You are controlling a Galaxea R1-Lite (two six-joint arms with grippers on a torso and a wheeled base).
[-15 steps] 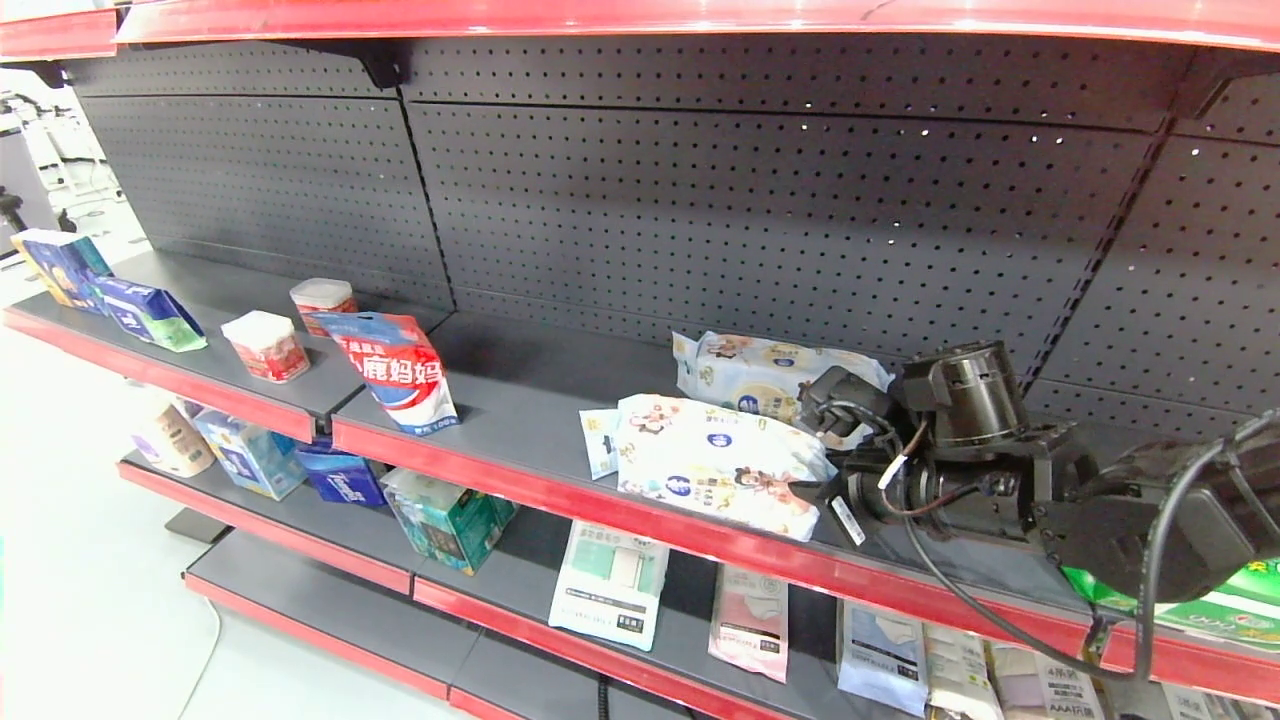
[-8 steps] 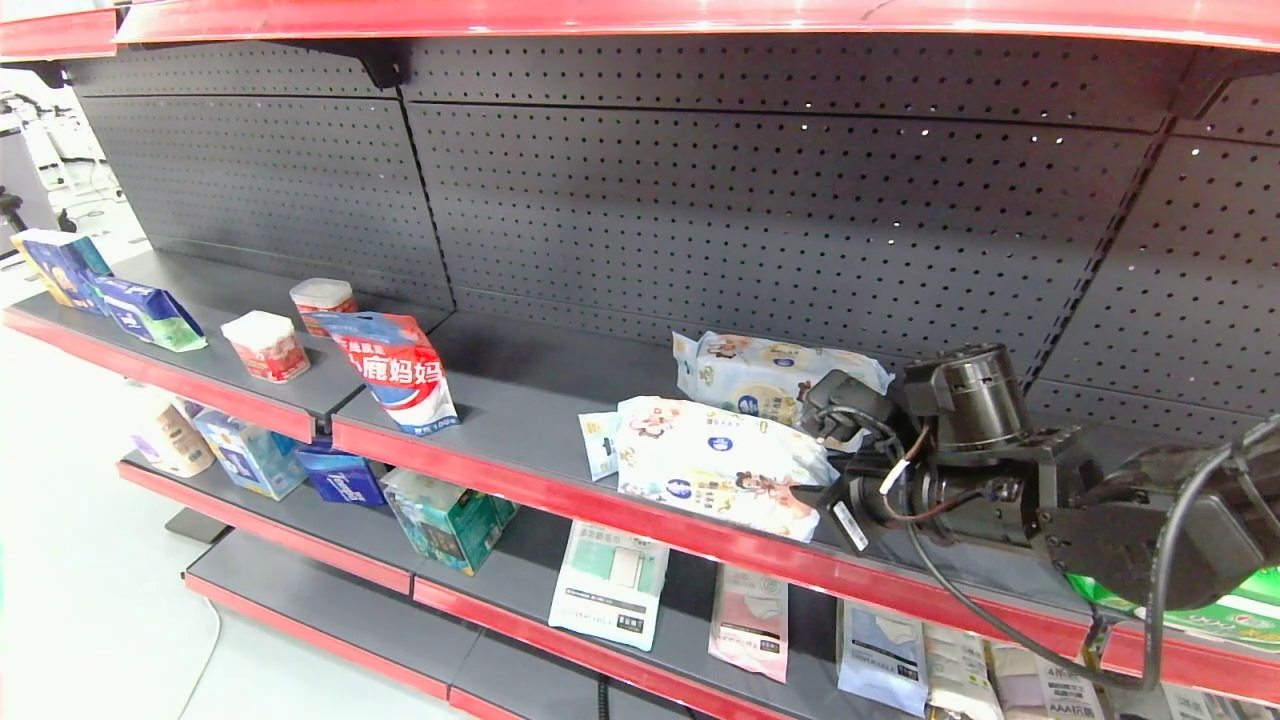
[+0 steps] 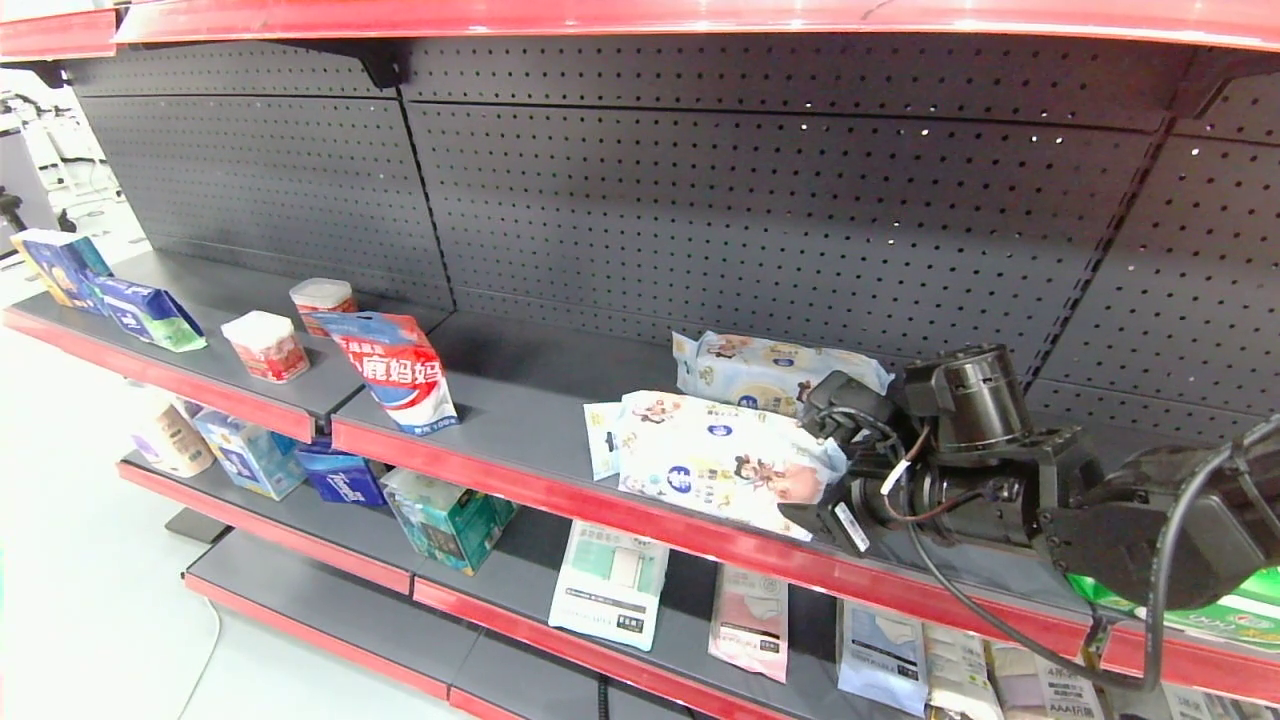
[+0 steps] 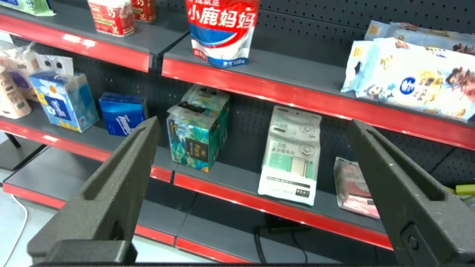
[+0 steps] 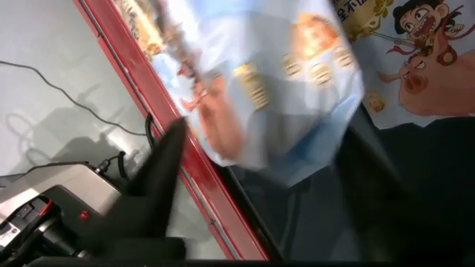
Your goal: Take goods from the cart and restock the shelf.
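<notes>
Straddles one end of the wipes pack (image 3: pixel 712 456) with the right claw (image 5: pixel 267 133), spread wide and gripping nothing. Leaves that pack lying flat on the shelf (image 3: pixel 520 390), at its red front edge. Holds the left claw (image 4: pixel 252 132) wide open and empty, facing the shelf's lower tiers.

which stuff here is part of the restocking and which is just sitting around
Job in hand: front wipes pack, right gripper at it, middle shelf.
Just lying about: rear wipes pack, red-and-blue pouch, two red tubs, green box below.
</notes>
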